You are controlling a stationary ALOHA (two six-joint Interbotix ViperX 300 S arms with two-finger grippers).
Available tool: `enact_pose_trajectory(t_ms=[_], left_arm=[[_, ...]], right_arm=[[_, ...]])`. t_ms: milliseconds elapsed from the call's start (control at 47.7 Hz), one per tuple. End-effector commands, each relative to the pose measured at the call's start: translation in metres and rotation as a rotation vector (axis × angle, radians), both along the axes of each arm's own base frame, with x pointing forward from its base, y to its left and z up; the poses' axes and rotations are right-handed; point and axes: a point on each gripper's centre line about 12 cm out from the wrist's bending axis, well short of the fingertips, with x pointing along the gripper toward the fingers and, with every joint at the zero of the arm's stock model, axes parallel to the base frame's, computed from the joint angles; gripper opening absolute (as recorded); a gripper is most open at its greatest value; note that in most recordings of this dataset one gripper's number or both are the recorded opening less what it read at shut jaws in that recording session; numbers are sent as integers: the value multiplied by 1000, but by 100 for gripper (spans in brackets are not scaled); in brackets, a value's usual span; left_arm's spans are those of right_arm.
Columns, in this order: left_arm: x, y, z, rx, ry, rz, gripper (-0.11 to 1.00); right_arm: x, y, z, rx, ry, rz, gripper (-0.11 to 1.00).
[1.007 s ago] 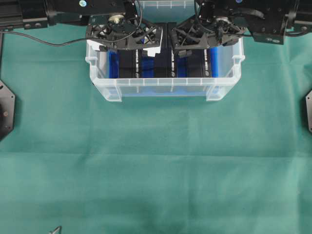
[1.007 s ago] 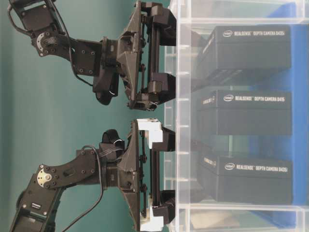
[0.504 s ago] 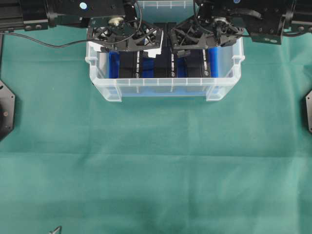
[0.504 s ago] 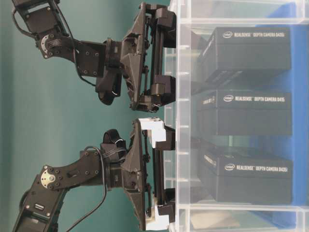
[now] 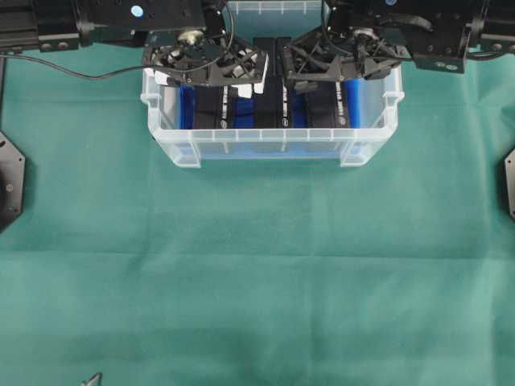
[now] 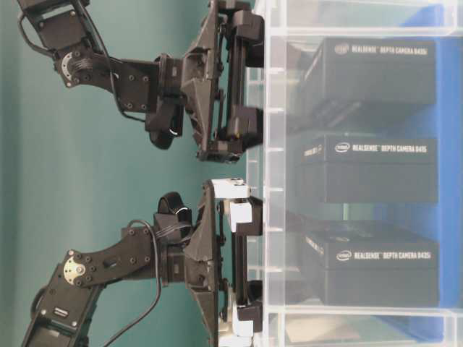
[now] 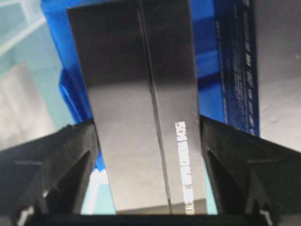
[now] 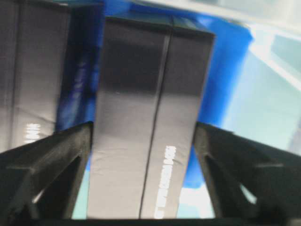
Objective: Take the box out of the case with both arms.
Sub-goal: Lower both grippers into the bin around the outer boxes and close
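Three black RealSense camera boxes stand side by side in the clear case [image 5: 269, 146], top of the overhead frame. The left gripper [image 7: 148, 155] brackets the left box [image 7: 141, 103] — right gripper [image 8: 143, 155] the right box [image 8: 150, 117] — fingers flush against their sides, long axis between them.

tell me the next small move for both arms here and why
Probably finish closing, then lift straight up. Each wrist view shows a black box between the fingers: left box in the left pincer, right box in the right pincer. Both still sit inside the case.
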Motion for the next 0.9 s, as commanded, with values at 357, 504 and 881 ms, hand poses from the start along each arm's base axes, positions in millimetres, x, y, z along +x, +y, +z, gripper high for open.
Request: enact_pose_trajectory(t_ms=[357, 504, 881], left_arm=[[-3, 1, 14, 5, -41, 25, 63], [-3, 1, 14, 5, -41, 25, 63], [-6, 0, 30, 9, -60, 43, 63]], right_arm=[[6, 2, 7, -25, -68, -25, 65], [7, 2, 8, -25, -68, -25, 65], [9, 1, 25, -28, -89, -56, 65]])
